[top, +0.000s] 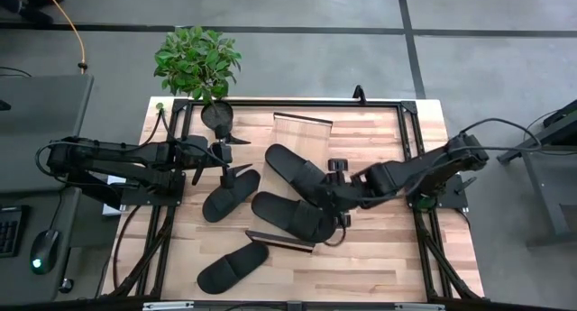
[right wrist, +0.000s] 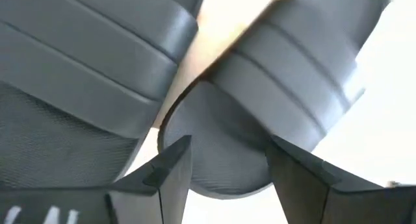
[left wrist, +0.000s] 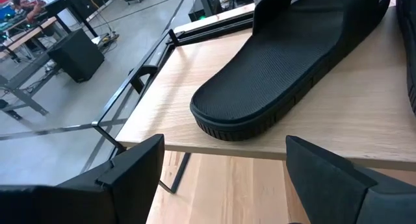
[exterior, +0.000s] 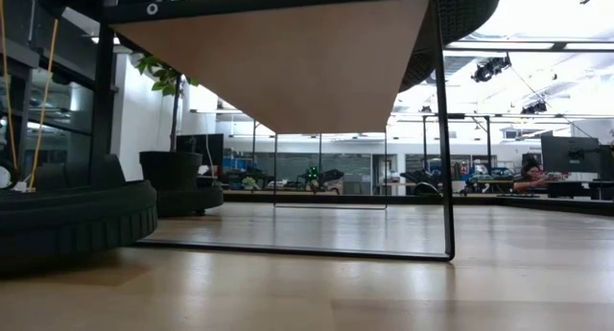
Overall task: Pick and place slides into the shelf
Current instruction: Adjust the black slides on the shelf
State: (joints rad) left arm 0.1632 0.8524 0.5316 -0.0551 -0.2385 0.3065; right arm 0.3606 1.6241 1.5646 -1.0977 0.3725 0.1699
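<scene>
Two slides [top: 297,167] lie on the shelf [top: 302,123] mid-frame; two remain. The right gripper [top: 335,201] is part open at one slide; the left gripper [top: 236,155] hangs spread.

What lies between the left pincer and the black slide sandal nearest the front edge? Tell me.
Another black slide sandal, on the wooden tabletop; high view.

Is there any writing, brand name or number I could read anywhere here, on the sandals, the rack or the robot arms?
None can be read.
The slides show plain black ribbed straps, no visible brand.
The shelf has bare wood grain, no label.
The left gripper and right gripper show no readable marks.
Background room: anything there is too small to read.
</scene>
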